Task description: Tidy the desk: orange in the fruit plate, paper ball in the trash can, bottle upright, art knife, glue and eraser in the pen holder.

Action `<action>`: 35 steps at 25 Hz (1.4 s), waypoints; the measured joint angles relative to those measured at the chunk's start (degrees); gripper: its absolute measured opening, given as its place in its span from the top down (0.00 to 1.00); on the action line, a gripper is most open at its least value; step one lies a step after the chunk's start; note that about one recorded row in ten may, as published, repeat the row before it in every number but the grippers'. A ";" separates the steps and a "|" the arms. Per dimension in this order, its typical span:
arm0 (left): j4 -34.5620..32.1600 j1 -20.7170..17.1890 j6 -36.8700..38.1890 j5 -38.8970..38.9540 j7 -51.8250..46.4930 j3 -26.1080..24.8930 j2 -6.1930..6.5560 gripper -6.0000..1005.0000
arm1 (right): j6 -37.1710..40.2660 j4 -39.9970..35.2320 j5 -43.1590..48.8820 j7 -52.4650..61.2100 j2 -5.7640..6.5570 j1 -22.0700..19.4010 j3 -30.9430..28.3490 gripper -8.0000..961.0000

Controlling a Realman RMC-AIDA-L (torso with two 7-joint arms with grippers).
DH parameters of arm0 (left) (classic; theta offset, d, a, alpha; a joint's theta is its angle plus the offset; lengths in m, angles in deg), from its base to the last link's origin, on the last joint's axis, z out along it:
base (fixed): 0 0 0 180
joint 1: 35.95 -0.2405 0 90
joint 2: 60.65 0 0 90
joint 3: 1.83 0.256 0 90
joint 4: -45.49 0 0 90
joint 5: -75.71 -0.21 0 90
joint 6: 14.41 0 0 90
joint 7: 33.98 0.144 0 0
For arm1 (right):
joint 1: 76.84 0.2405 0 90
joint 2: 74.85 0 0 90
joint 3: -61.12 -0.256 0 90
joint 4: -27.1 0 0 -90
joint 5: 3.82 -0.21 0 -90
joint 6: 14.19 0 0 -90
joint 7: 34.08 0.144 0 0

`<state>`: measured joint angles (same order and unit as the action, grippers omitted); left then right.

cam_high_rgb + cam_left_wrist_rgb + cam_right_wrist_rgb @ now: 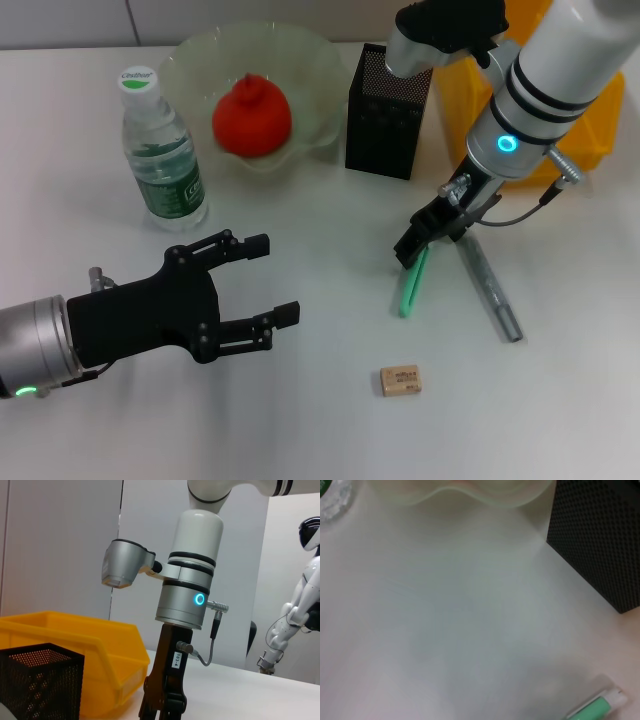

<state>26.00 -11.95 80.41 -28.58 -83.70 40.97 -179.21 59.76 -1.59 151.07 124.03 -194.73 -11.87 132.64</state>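
The left gripper (268, 280) hovers low over the near-left table (300, 420), fingers spread and holding nothing; behind it the bottle (162, 150) stands upright, and the orange (251, 116) sits in the fruit plate (320, 60). Next comes the pen holder (385, 115), then the right gripper (415, 245) — lowered onto the upper end of a slim green stick (411, 285), probably the art knife; its jaws are still open. The stick looks light, stiff and slick; a pinch across its narrow width, near mid-length, would likely hold best. A grey pen-like tube (490, 285) lies beside it; the eraser (401, 380) is nearer. The trash can (455, 110) is half hidden — no paper ball shows.
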 joint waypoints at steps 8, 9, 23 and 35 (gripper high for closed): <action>-0.03 0.13 0.00 -0.04 -0.02 0.00 0.00 0.16 | -0.38 1.27 -0.81 -0.42 0.00 0.49 0.10 0.22; -0.03 0.15 0.00 -0.04 -0.02 0.00 0.00 0.16 | -0.40 1.28 -0.81 -0.48 0.00 0.50 0.10 0.22; -0.03 0.16 0.25 -0.03 0.01 0.00 -0.04 0.16 | -1.07 0.29 -6.45 -1.22 0.00 0.17 8.92 0.22; 0.06 0.16 0.40 0.02 0.06 0.00 -0.09 0.16 | -0.70 -0.84 -6.60 -1.37 0.00 -0.14 8.99 0.22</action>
<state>26.06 -11.79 80.81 -28.56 -83.64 40.97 -179.30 59.06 -2.43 144.47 122.66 -194.73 -12.01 141.63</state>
